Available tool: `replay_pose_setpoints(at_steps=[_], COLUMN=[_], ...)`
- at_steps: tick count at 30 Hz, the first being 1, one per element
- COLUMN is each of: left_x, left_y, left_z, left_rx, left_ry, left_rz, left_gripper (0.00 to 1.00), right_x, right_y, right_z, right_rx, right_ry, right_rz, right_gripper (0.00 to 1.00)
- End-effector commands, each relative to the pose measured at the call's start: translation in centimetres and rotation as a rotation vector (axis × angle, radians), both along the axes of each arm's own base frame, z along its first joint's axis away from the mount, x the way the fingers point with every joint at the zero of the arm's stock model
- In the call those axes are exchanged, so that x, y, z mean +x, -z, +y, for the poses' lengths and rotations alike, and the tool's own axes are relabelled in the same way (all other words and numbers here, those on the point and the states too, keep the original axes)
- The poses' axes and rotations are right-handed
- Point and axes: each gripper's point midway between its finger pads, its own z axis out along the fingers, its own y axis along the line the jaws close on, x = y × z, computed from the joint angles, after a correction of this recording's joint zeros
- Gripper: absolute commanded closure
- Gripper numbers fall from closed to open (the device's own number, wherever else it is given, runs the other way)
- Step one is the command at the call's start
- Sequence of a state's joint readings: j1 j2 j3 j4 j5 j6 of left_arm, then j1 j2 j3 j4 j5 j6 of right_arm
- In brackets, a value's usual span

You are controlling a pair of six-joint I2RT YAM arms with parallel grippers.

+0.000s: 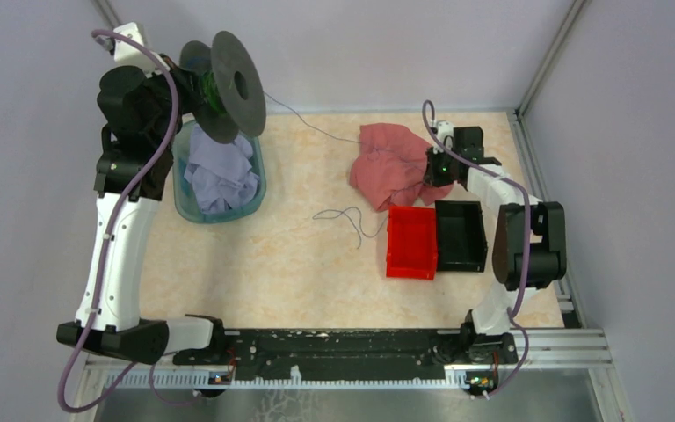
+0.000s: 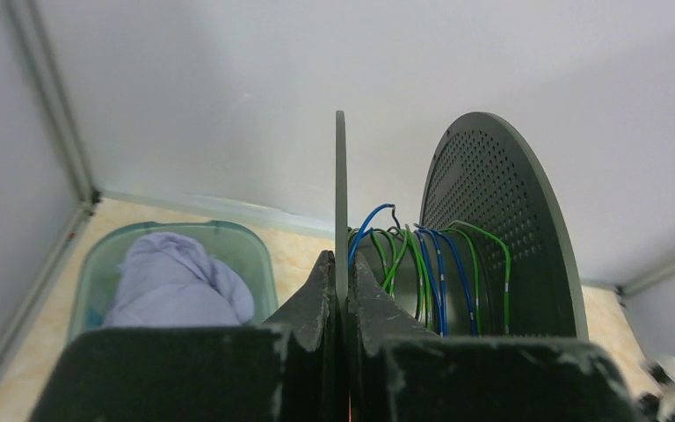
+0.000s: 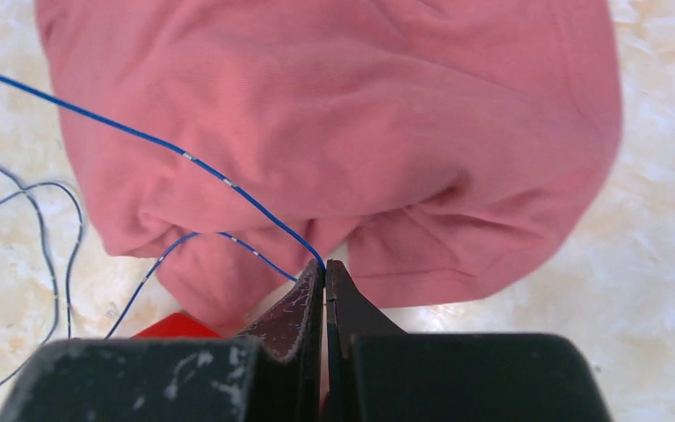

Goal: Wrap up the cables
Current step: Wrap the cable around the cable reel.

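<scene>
Counting it up here: I'm seeing two arms, left arm (image 1: 119, 237) and right arm (image 1: 503, 189), carrying two grippers, left gripper (image 2: 341, 264) and right gripper (image 3: 324, 268). One black spool (image 1: 233, 88) is showing, plus two cloths, a pink cloth (image 1: 387, 163) and a lavender cloth (image 1: 220, 171), one teal tub (image 1: 258, 180), and two bins, a red bin (image 1: 411, 242) and a black bin (image 1: 460, 236). The loose cable (image 3: 185, 156) is looking like one strand.

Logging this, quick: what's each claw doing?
Left claw: shut on the spool rim.
Right claw: shut on the cable.
</scene>
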State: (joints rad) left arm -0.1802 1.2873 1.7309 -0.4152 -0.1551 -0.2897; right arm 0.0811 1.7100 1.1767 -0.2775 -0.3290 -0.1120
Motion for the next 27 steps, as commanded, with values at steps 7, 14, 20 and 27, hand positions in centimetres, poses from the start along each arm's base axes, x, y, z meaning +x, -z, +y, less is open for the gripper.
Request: replay_pose_setpoints(at_steps=[7,14,20,27], left_x=[-0.8,-0.3,0.7,1.0], left_y=[-4.6,-4.2,-2.7,-1.6], left_z=[5.3,6.1,2.7,-1.8], left_rx=[0.008,0.02,0.013,-0.059], left_ry=[-0.257,-0.29,-0.103,0.135], left_rz=[-0.135,-0.13,-0.102,-0.073], left_gripper=[1.0,1.0,1.0,1.0], right_x=[2.4,2.7,1.7,-0.8], right_y=[-2.4,-3.2,-4.0,-4.9], right_z=[-4.9,-8.3,-4.7,2.6], right_rx=[0.0,0.027,0.146,0.217], right_ry=[0.113,0.188,0.045,-0.21], right_rz=[-0.088,-0.106,-0.101,-0.086], right_gripper=[1.0,1.0,0.99,0.82])
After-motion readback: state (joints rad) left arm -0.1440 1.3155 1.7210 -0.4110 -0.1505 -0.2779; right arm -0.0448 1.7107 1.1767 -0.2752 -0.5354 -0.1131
